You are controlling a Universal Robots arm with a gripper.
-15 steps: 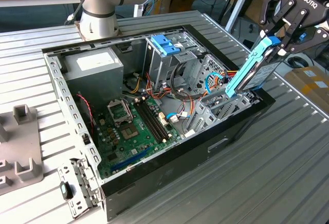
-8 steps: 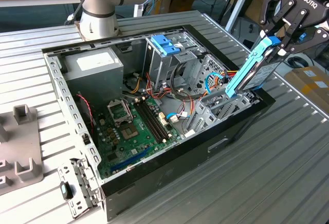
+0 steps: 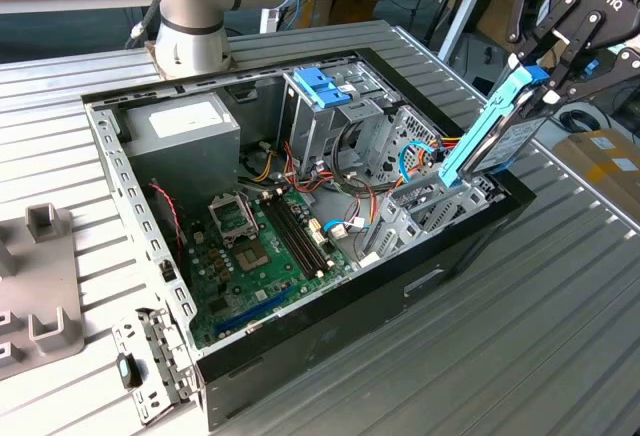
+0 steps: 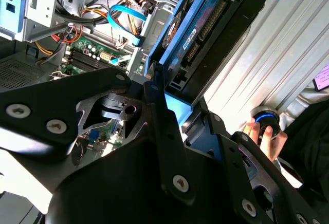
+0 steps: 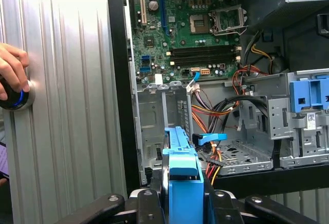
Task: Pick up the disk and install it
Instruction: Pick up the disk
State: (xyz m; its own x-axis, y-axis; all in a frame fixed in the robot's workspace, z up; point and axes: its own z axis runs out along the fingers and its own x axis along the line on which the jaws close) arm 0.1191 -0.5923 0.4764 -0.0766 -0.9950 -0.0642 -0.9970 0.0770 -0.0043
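The disk [image 3: 500, 131] is a flat drive in a blue plastic frame. It hangs tilted on edge over the open computer case [image 3: 120, 176], at its end on the exterior view's right. My gripper [image 3: 548, 74] is shut on the disk's upper end. Below the disk lies an empty metal drive bay [image 3: 420, 206] with coloured cables beside it. In the first wrist view the disk's blue frame [image 5: 182, 170] sits between my fingers [image 5: 148, 203], above the bay [image 5: 159, 124]. The second wrist view shows the disk's dark face [image 4: 198, 34] edge-on.
A grey power supply box [image 3: 185, 131] and a blue latch on a metal cage [image 3: 322, 86] stand inside the case, with the green motherboard [image 3: 260, 246] on its floor. A person's hand [image 5: 13, 70] rests on a round blue-ringed button. A grey fixture [image 3: 40, 286] lies on the ribbed table.
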